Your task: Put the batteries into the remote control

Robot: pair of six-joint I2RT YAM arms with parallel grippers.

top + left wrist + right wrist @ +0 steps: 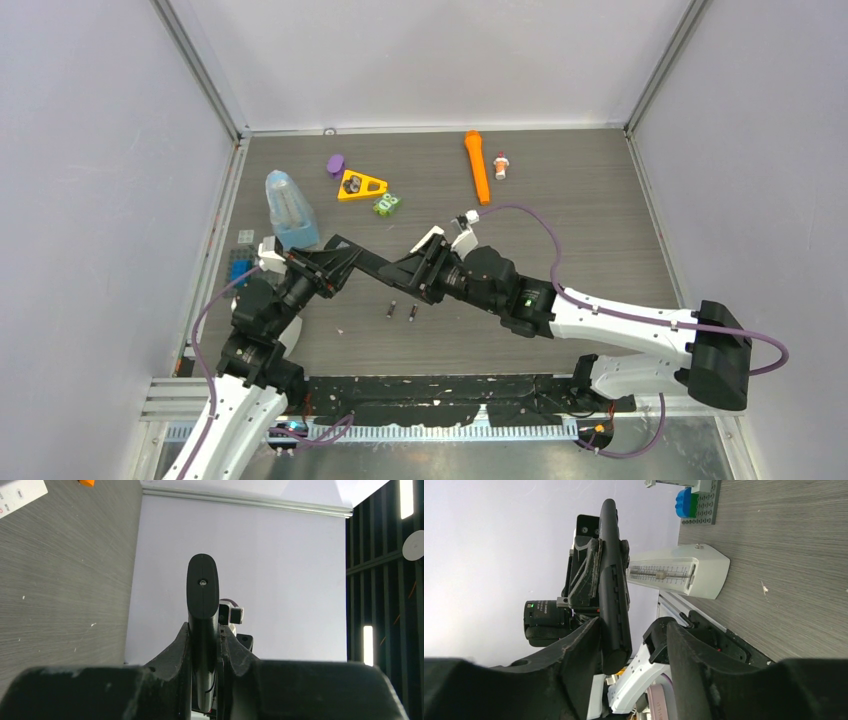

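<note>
my left end effector (205, 640) is clamped on the slim black remote control, and my right end effector (629, 630) stands part open astride its other end, over the middle of the tabletop (600, 220). a white card-like thing (20, 495) lies flat just behind them, its marks too small to read. two batteries (392, 308) lie toward the near edge, and a metronome (288, 210) stands by the left edge.

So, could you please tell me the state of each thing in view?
left gripper: shut on the dark slim remote control.
right gripper: open, straddling the remote's end.
batteries: two lying loose on the table, not loaded.
remote control: held up off the table in the left gripper.
orange flashlight: lying on its side.
</note>
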